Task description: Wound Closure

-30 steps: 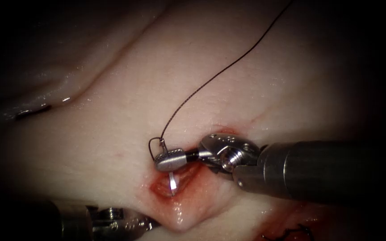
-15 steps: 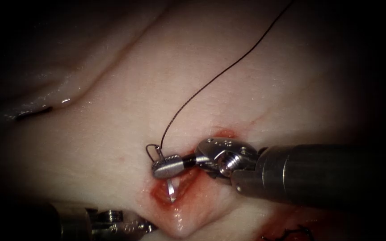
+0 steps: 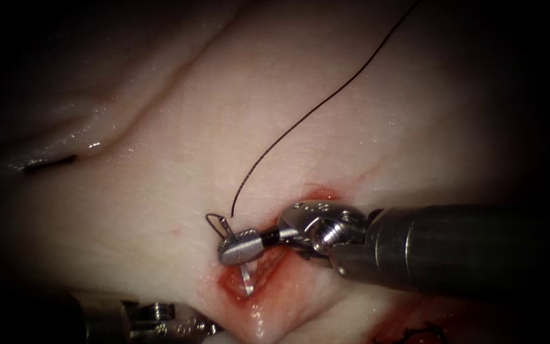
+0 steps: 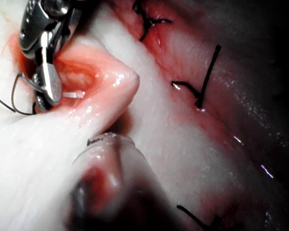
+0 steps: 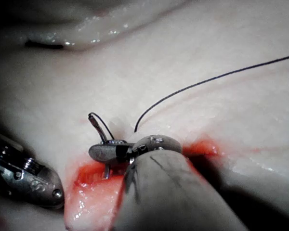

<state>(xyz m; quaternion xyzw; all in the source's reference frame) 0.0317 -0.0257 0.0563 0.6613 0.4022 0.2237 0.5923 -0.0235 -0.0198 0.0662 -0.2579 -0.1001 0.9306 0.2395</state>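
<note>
I see the tissue (image 3: 326, 95) lying pale around a short open cut (image 3: 249, 283) rimmed with red fluid (image 3: 227, 280), and a second, darker slit (image 3: 46, 162) well apart at the far left. On the right of the cut, earlier stitches (image 4: 200, 94) with cut ends of thread sit in a row in my left wrist view. The thread (image 3: 313, 108) runs down from the upper right and ends just above my right tool (image 3: 240, 245), apart from the small loop at the needle. That tool comes in from the right, its shaft nearly level, wrist bent toward the cut, and its jaws are clamped on the needle (image 3: 246, 280) near the thread end; the shaft blocks the tissue behind it. The needle crosses the open cut, its point down in the gap against the tissue, though I cannot tell how deep it sits. My left tool (image 3: 173, 322) lies low at the cut's left lip, pressed against the raised tissue; I cannot tell how its jaws stand.
</note>
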